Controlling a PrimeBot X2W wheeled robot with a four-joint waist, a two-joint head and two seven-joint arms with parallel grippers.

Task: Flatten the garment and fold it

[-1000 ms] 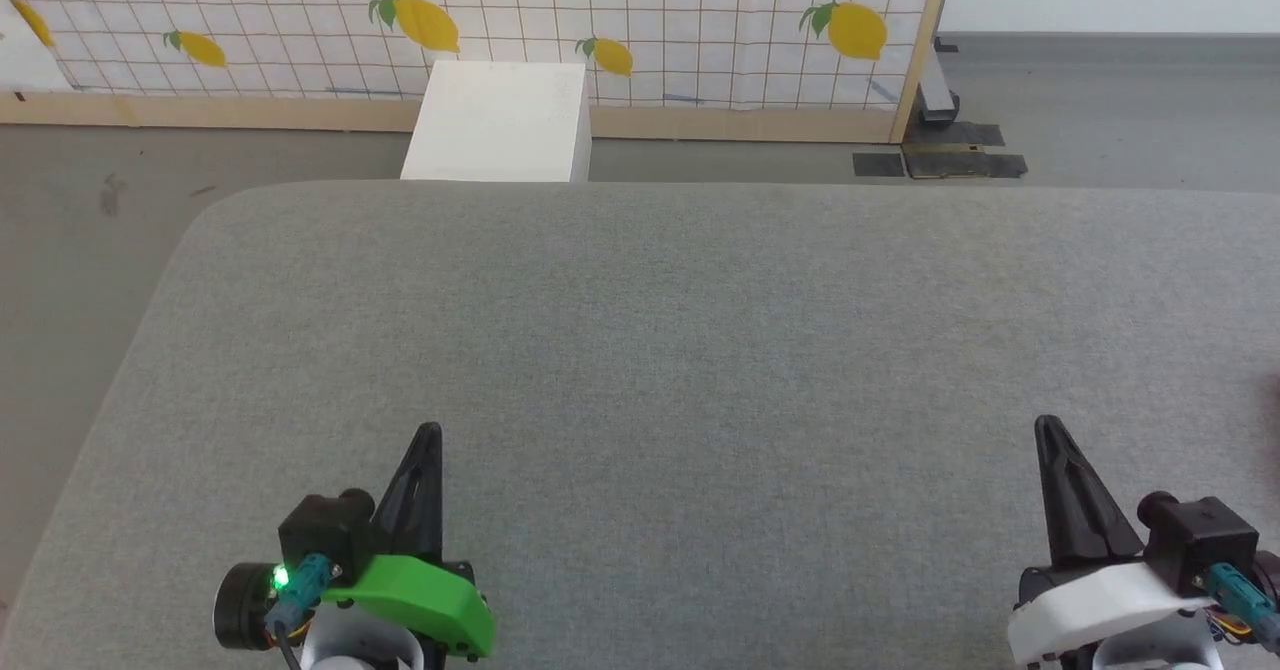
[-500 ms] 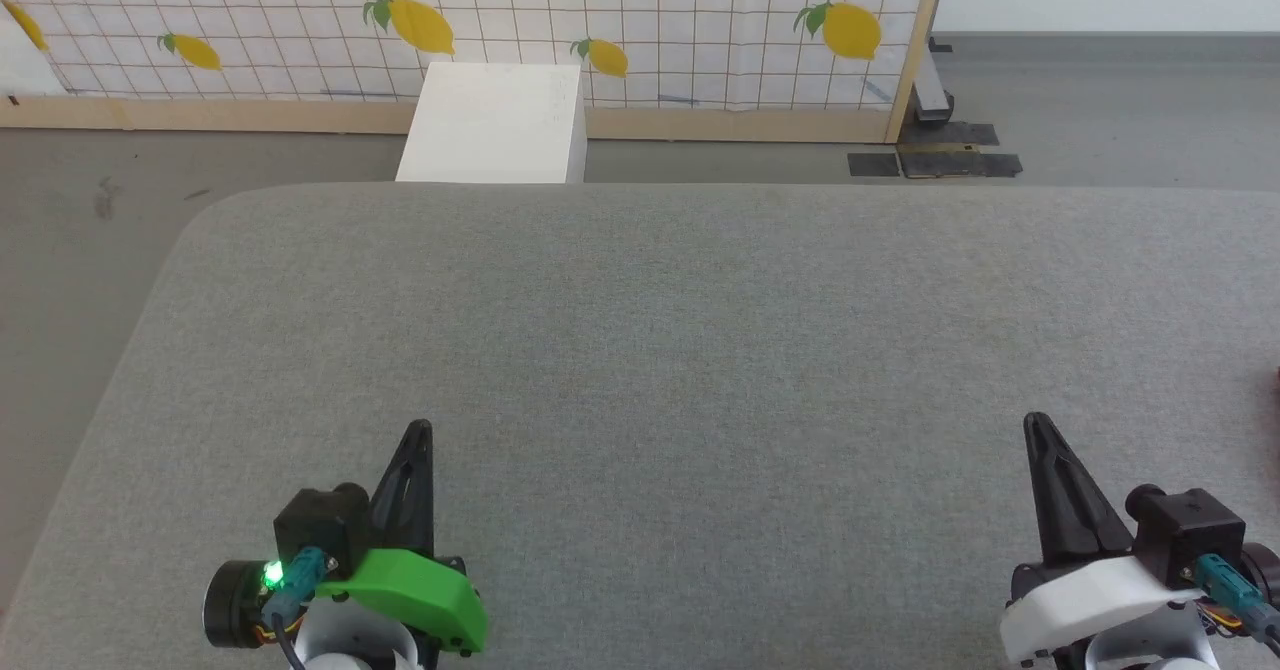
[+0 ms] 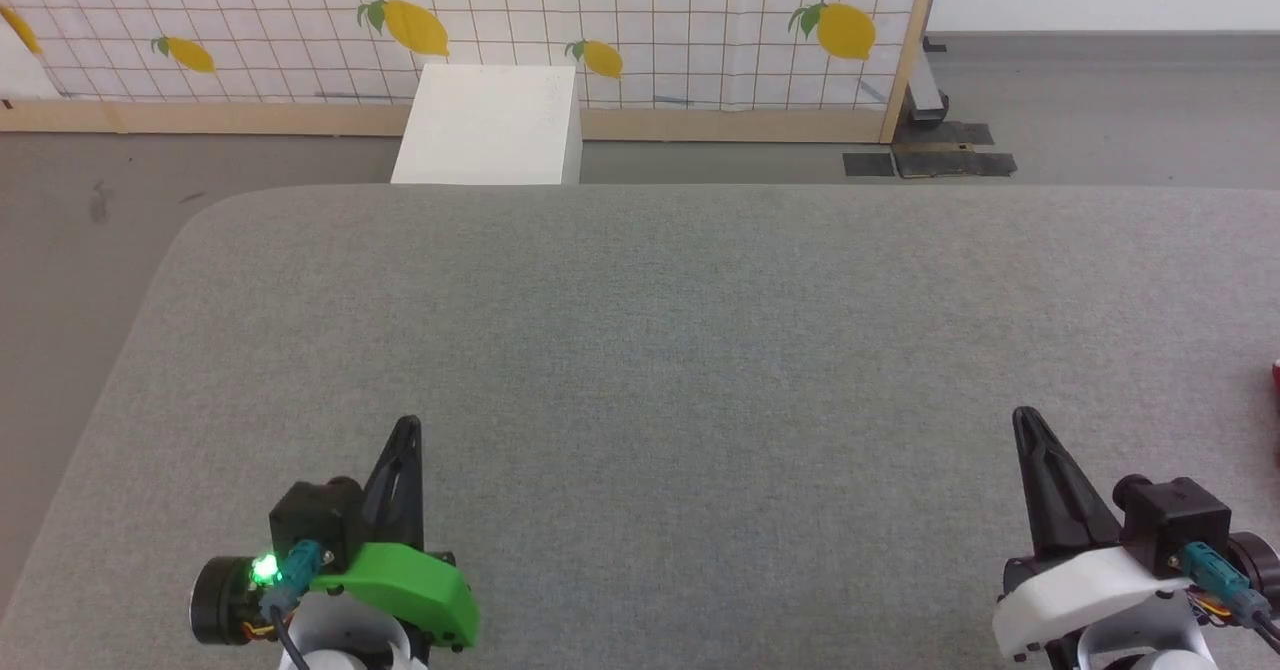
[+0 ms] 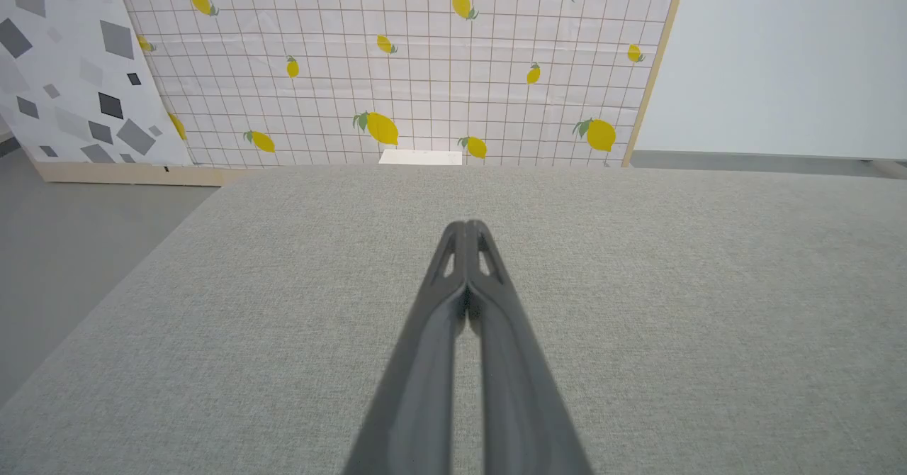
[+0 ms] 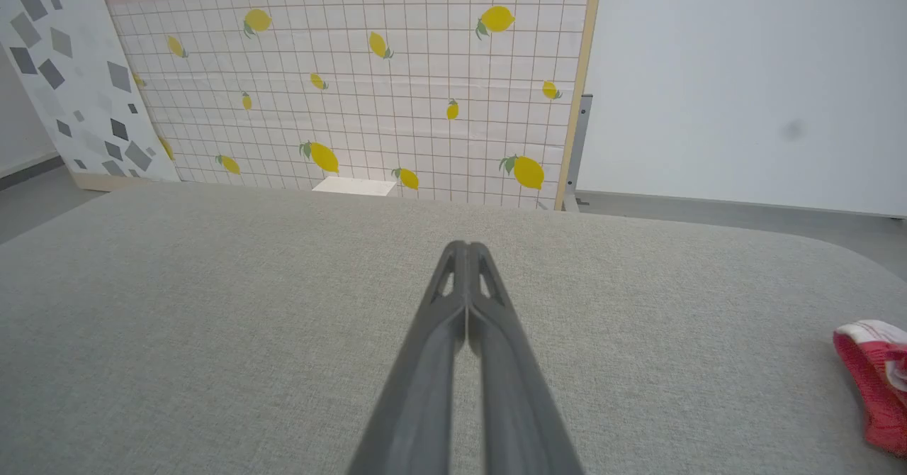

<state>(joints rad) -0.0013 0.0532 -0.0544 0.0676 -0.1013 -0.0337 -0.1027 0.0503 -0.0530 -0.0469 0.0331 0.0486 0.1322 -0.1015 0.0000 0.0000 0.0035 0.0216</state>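
The garment (image 5: 875, 383), a red bunch of fabric with white trim, lies on the grey table at the right edge of the right wrist view; a red sliver of the garment (image 3: 1276, 374) peeks in at the head view's right edge. My right gripper (image 3: 1024, 422) is shut and empty, well to the left of it; the right gripper (image 5: 466, 249) has its fingertips pressed together. My left gripper (image 3: 405, 428) hovers over the table's near left part, and the left gripper (image 4: 465, 228) is shut too, with nothing in it.
The grey fabric-covered table (image 3: 680, 330) spans the head view, with a rounded far-left corner. Beyond its far edge stand a white box (image 3: 490, 125) on the floor and a lemon-print gridded panel (image 3: 600, 20) with a wooden frame.
The head camera has swung slightly right, shifting the whole scene left. A red edge of the garment has come into the right side of the view. Both grippers stay shut.
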